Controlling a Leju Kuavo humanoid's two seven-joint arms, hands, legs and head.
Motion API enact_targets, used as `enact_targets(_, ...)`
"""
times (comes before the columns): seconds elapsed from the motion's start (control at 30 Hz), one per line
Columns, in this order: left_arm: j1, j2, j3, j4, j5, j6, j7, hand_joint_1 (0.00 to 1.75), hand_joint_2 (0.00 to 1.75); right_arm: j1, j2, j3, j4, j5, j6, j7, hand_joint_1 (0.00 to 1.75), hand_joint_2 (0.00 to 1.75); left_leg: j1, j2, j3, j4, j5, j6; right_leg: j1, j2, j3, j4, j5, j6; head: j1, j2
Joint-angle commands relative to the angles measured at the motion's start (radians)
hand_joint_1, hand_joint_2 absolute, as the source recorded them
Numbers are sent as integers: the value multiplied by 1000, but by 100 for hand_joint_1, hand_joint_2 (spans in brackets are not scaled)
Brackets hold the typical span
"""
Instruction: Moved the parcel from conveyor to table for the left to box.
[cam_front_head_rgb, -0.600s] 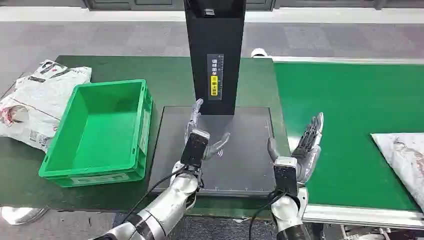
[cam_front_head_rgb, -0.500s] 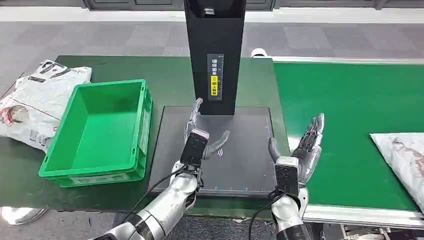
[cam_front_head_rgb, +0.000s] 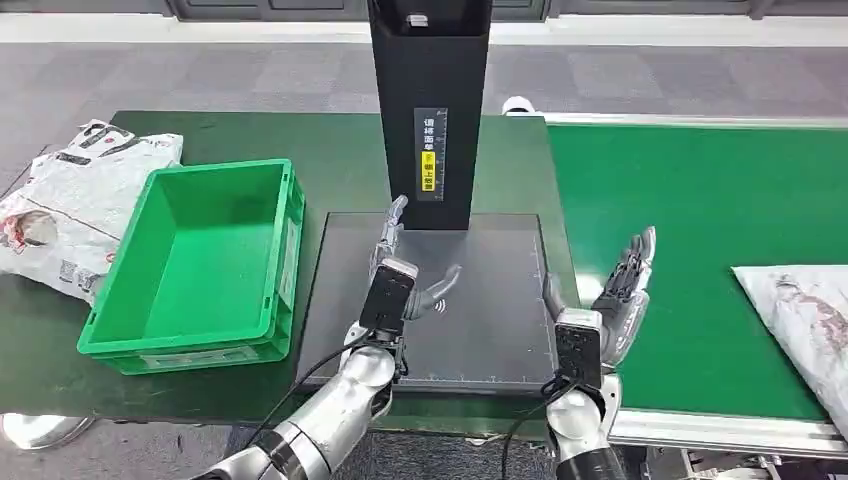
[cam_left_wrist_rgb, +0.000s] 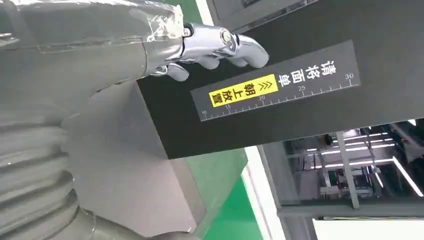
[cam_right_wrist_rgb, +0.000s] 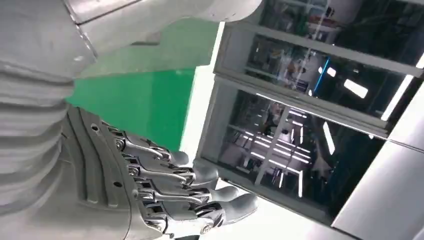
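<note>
We see the green conveyor belt (cam_front_head_rgb: 700, 230) running to the right of the dark green tabletop (cam_front_head_rgb: 330, 150), with the tall black scanner column (cam_front_head_rgb: 430, 100) as our landmark, standing at the back edge of a dark grey square mat (cam_front_head_rgb: 470, 310). The belt lies to the right of the column. On it, at the far right edge of the head view, rests the white plastic-wrapped parcel (cam_front_head_rgb: 805, 315); compared with half a second ago it sits a little nearer to the column. Left of the column stands the open green plastic crate (cam_front_head_rgb: 195, 265), and beyond that crate a crumpled white mailer bag (cam_front_head_rgb: 70, 200); both lie where they were before. In front of the column, over the mat, our left hand (cam_front_head_rgb: 400, 270) hovers with fingers extended and apart, holding nothing, unchanged. Right of the column, at the near edge of the belt, our right hand (cam_front_head_rgb: 620, 295) is likewise spread and empty; it has shifted slightly further from the column, towards the parcel, though well apart from it.
</note>
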Motion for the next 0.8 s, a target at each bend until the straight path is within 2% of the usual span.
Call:
enact_targets(0.03, -30, 21, -34, 68, -39, 89, 1, 0, 175, -72, 15, -246, 92, 102, 3, -25, 0, 175, 1, 1, 5, -2, 0, 0, 1, 1, 5, -3, 0, 0, 0, 0)
enact_targets(0.07, -35, 25, -50, 67, -40, 89, 1, 0, 175, -82, 15, -292, 94, 135, 3, -25, 0, 175, 1, -1, 6, -4, 0, 0, 1, -1, 7, -5, 1, 0, 0, 0)
enact_targets(0.17, -50, 42, -111, 82, -74, 143, 1, 0, 175, -146, 13, -573, 153, 460, 3, -25, 0, 175, 0, -3, 2, -1, 1, 0, 0, -3, 3, -1, 0, 0, 0, 0)
enact_targets(0.2, -52, 39, -103, 90, -61, 139, 1, 0, 175, -176, 24, -700, 172, 619, 3, -25, 0, 175, 0, -4, 3, -2, 1, 1, 0, -4, 5, -3, 0, 0, 0, 0)
enact_targets(0.23, -53, 35, -86, 100, -40, 119, 1, 0, 175, -188, 9, -744, 179, 622, 3, -25, 0, 175, 0, -3, 2, -1, 1, 1, 0, -4, 3, -1, 0, 0, 0, 0)
enact_targets(0.33, -49, 24, -14, 113, 23, 47, 1, 0, 175, -209, -7, -988, 163, 853, 3, -25, 0, 175, -1, -6, 3, -2, 1, 1, -2, -6, 5, -2, 0, 1, 0, 0)
enact_targets(0.37, -54, 20, 13, 134, 30, 24, 1, 0, 175, -222, -23, -1094, 159, 978, 3, -16, 0, 175, 0, -7, 4, -3, 2, 1, -1, -7, 7, -4, 0, 1, 0, 0)
enact_targets(0.4, -57, 18, 21, 142, 32, 16, 1, 0, 175, -224, -31, -1131, 147, 992, 3, 0, 0, 175, -1, -8, 3, -2, 2, 1, -3, -8, 5, -2, 0, 1, 0, 0)
enact_targets(0.43, -59, 14, 28, 147, 25, 2, 1, 0, 175, -222, -60, -1136, 180, 1054, 3, 67, 0, 175, 0, -7, 5, -3, 2, 2, -2, -8, 7, -4, 0, 1, 0, 0)
enact_targets(0.47, -60, 12, 28, 148, 13, -9, 1, 0, 175, -206, -95, -1082, 218, 1119, 3, 201, 0, 175, 0, -7, 3, -1, 1, 2, -3, -7, 5, -2, 0, 1, 0, 0)
enact_targets(0.57, -60, 12, 28, 148, 13, -9, 1, 0, 175, -206, -95, -1082, 218, 1119, 3, 201, 0, 175, 1, -6, 4, -2, 0, 3, -2, -7, 8, -5, 0, 1, 0, 0)
enact_targets(0.8, -60, 12, 28, 148, 13, -9, 1, 0, 175, -206, -95, -1082, 218, 1119, 3, 201, 0, 175, 0, -1, 2, 0, -1, 4, -3, -2, 2, -2, 0, 2, 0, 0)
